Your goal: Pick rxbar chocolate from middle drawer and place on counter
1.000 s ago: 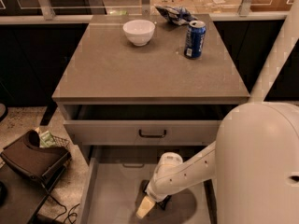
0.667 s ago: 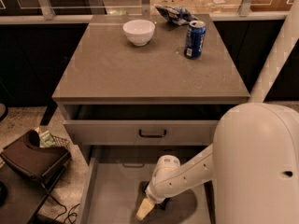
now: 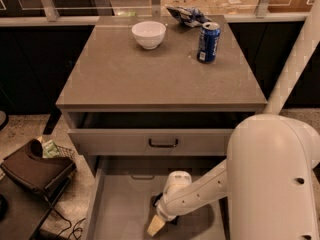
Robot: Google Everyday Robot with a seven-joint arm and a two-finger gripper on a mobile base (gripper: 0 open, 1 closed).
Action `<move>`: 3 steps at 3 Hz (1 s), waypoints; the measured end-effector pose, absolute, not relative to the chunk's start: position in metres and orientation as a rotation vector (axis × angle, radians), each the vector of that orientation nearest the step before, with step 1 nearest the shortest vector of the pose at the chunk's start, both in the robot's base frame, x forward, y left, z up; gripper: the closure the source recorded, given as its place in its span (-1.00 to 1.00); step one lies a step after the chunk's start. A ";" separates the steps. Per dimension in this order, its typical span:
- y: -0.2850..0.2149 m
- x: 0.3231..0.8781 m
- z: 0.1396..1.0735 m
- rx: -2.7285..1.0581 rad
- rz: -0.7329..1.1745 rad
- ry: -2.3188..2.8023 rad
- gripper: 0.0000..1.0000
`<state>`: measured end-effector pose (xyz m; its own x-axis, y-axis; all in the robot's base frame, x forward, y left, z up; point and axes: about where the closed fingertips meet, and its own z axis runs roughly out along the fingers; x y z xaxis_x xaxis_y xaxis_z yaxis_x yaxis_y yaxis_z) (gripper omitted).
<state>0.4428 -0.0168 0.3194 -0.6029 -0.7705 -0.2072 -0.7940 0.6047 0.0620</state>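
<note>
The middle drawer (image 3: pixel 117 209) is pulled out at the bottom of the view, and its plain grey floor shows. My gripper (image 3: pixel 154 227) is down inside it, just above the floor near the drawer's middle, with the white arm reaching in from the right. I cannot make out the rxbar chocolate; the wrist and gripper hide the floor beneath them. The counter (image 3: pixel 150 76) is the broad grey-brown slab above the drawers.
A white bowl (image 3: pixel 148 34), a blue soda can (image 3: pixel 208 42) and a blue-and-silver snack bag (image 3: pixel 187 15) sit at the back of the counter. The top drawer (image 3: pixel 163 143), with a dark bar handle, is slightly open above the middle one. A dark bag (image 3: pixel 35 169) lies on the floor at left.
The wrist has eased slightly left and down. The gripper tip stays at about the same spot in the drawer.
</note>
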 end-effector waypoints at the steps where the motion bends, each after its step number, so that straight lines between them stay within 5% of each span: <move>1: -0.017 0.443 0.326 -1.311 0.221 2.669 -0.17; 3: -0.017 0.443 0.343 -1.311 0.221 2.669 0.73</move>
